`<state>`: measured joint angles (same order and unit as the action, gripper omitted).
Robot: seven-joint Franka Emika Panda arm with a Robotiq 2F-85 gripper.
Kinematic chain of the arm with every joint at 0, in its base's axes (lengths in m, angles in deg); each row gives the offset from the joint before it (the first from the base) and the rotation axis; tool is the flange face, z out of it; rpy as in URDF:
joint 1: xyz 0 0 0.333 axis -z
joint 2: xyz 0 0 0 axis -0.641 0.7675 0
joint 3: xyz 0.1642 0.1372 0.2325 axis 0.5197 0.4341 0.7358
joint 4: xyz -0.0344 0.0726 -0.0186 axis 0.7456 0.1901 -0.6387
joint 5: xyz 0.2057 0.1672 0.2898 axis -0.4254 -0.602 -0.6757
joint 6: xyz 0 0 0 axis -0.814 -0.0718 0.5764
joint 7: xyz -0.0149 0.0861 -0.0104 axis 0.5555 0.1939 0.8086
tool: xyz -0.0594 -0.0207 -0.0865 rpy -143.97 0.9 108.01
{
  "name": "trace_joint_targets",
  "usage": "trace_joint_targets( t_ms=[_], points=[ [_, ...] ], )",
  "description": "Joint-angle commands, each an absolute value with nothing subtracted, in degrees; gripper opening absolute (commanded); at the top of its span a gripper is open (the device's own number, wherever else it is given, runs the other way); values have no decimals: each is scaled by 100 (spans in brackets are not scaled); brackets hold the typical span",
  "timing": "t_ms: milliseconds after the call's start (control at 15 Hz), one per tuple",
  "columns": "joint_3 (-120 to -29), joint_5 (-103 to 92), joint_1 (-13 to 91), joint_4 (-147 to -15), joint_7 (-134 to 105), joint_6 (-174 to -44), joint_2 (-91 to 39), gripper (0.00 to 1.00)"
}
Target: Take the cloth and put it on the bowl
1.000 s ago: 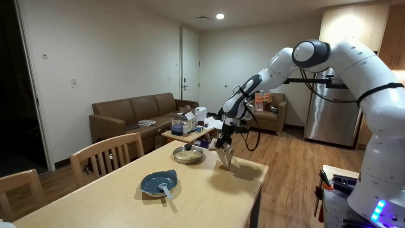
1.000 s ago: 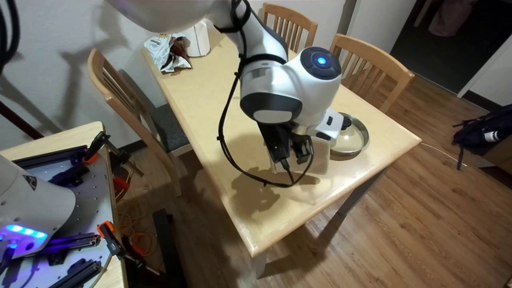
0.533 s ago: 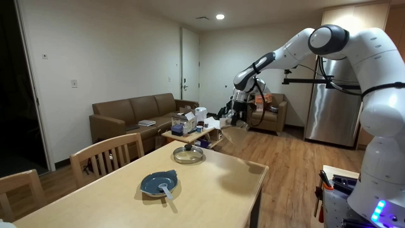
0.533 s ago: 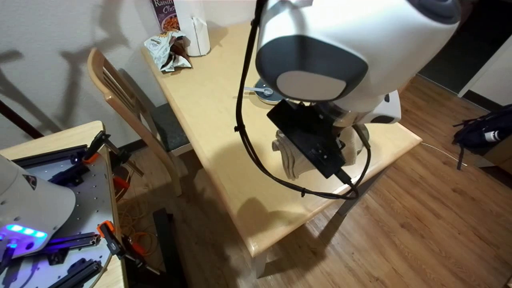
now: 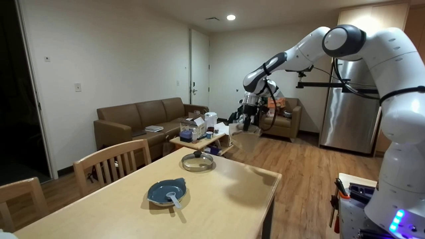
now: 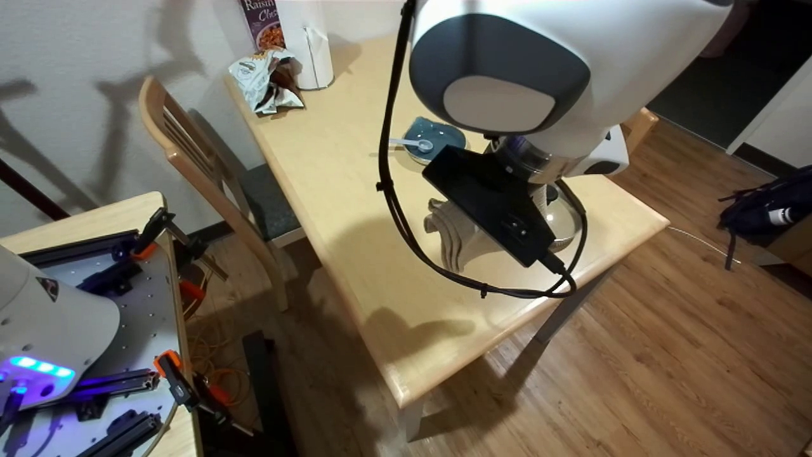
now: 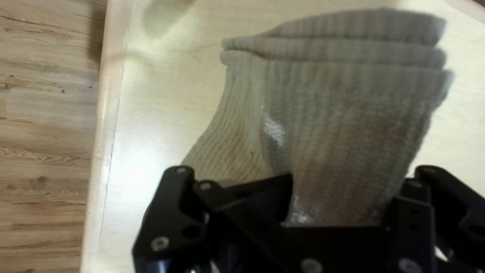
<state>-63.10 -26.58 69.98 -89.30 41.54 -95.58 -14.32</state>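
Observation:
The off-white ribbed cloth (image 7: pixel 341 125) is bunched in folds and fills the middle of the wrist view. My gripper (image 7: pixel 343 197) is shut on it, with the cloth between the fingers. In an exterior view, the gripper (image 5: pixel 247 125) holds the cloth (image 5: pixel 244 139) raised above the far end of the table. The cloth (image 6: pixel 458 235) is partly hidden behind the wrist camera in an exterior view. The shallow blue-grey bowl (image 5: pixel 161 191) stands on the table, apart from the cloth. It also shows (image 6: pixel 446 134) beside my wrist, and a pale spoon (image 5: pixel 173 199) rests across its rim.
A round glass lid (image 5: pixel 197 162) with a black knob lies on the table (image 5: pixel 212 215) beyond the bowl. A snack bag (image 6: pixel 263 82), a white roll (image 6: pixel 312 63) and a cereal box (image 6: pixel 263 22) stand at the table's other end. Wooden chairs (image 5: pixel 113 159) line its side.
My gripper has risen from near the tabletop with the cloth in it and drawn back towards the robot's side. In the last half second it has shifted only slightly. The bowl has not moved.

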Motion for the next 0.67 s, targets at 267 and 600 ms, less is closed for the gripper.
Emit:
trace_joint_targets(
  t_ms=[267, 600],
  points=[
    [-6532, -2472, 6009, -7845, 5149, -9354, -664, 1],
    [-6485, -2379, 5500, -7370, 5069, -9273, -323, 2]
  ],
)
